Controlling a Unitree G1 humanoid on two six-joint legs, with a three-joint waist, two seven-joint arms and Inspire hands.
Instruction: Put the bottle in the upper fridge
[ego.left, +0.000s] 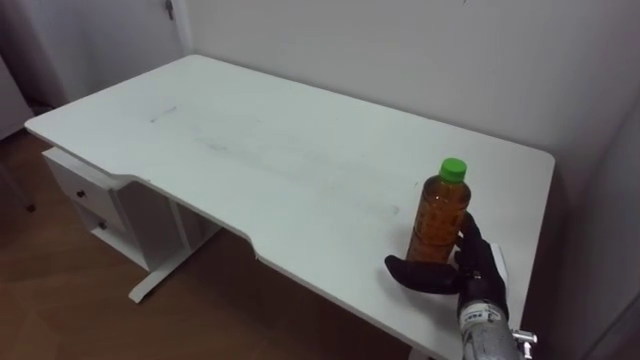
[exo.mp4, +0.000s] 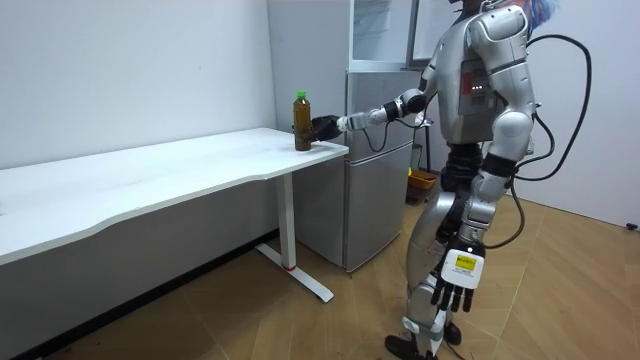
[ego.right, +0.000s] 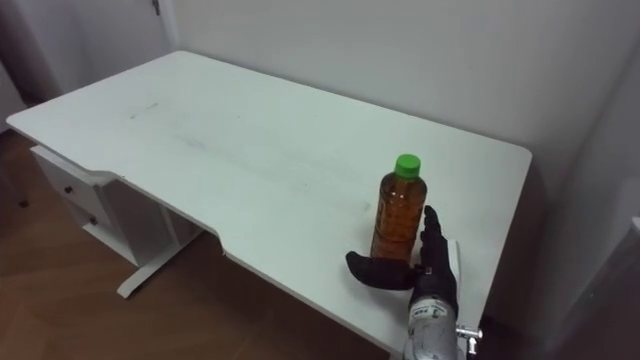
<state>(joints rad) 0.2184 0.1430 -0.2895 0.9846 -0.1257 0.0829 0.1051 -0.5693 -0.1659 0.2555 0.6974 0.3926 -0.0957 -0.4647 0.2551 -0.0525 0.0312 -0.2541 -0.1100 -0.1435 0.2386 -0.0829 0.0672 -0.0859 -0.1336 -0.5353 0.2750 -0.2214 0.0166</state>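
White walls close in behind a long white tabletop (ego.left: 250, 150), which has a small drawer unit (ego.left: 85, 200) tucked under its far left end and brown wooden floor (ego.left: 60, 300) below. Near the right end of the tabletop, close to its front edge, the bottle (ego.left: 443, 210) stands upright, filled with amber liquid and topped by a green cap.

The right robot hand (ego.left: 462, 272) is at the bottle's lower part with the arm stretched out toward it. Its thumb is held above the tabletop in front of the bottle, and its fingers (ego.left: 472, 238) reach forward, nearly level, just beside the bottle on the right. The bottle sits in the gap between them, and the hand is spread rather than clasped. I cannot tell whether it is actually touching the bottle.

From across the room, the robot stands upright on the floor at the end of the tabletop, next to a grey fridge (exo.mp4: 380, 170) that stands against that end. The left robot hand (exo.mp4: 455, 290) hangs down beside the thigh with loose, relaxed fingers, and it is holding nothing.
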